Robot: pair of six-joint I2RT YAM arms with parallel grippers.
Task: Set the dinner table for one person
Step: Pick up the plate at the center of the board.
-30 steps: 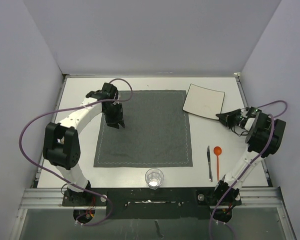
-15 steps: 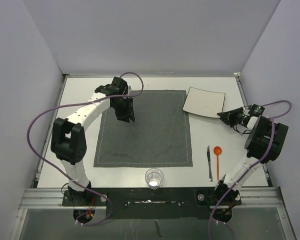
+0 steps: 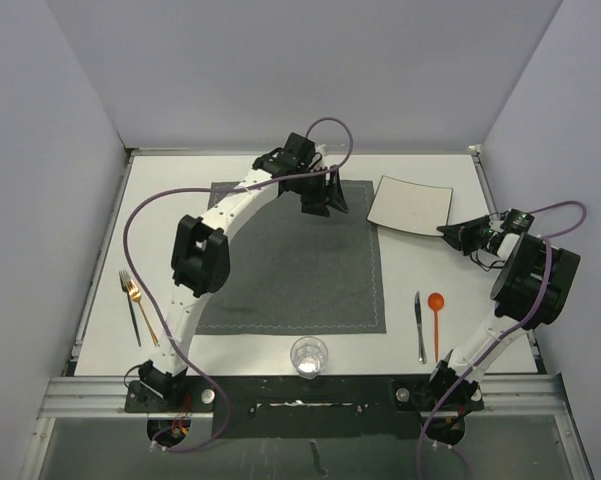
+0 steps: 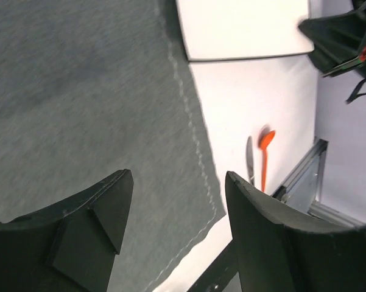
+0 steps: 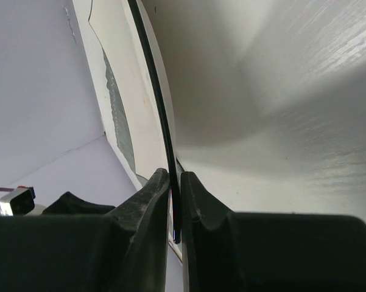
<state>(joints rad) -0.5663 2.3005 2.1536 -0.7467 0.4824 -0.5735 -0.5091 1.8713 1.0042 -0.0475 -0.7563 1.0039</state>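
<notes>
Dinner table [image 3: 410, 262] carries a dark grey placemat [image 3: 280, 270] at its centre. The white square plate [image 3: 410, 203] lies on the table's far right, with its near left corner at the placemat's far right edge. We judge the step in hand to be moving the plate onto the placemat.

Right gripper [image 3: 450, 232]: clamped on the plate's near right corner. In the wrist view both fingers pinch the thin dark rim with no gap.
Left gripper [image 3: 325, 200]: jaws wide apart with nothing between them, hanging over the far right part of the placemat, near the plate but apart from it.

To do the step well:
1. We raise the pinched rim only enough to clear the cloth. A thin-edge pinch gives little hold, and a steep tilt may let the plate slip.
2. We draw the plate left and near, toward the placemat's middle, clear of the stitched border — otherwise the cloth may bunch.
3. We hold the left gripper out of the plate's path, or use it to support the opposite edge.
4. We set the plate flat before the fingers let go.

Knife [image 3: 419, 327] and orange spoon [image 3: 436, 320] lie side by side to the placemat's right. The glass [image 3: 309, 356] stands just near of it, and two forks [image 3: 141, 310] lie on the near left — none in the plate's path.
</notes>
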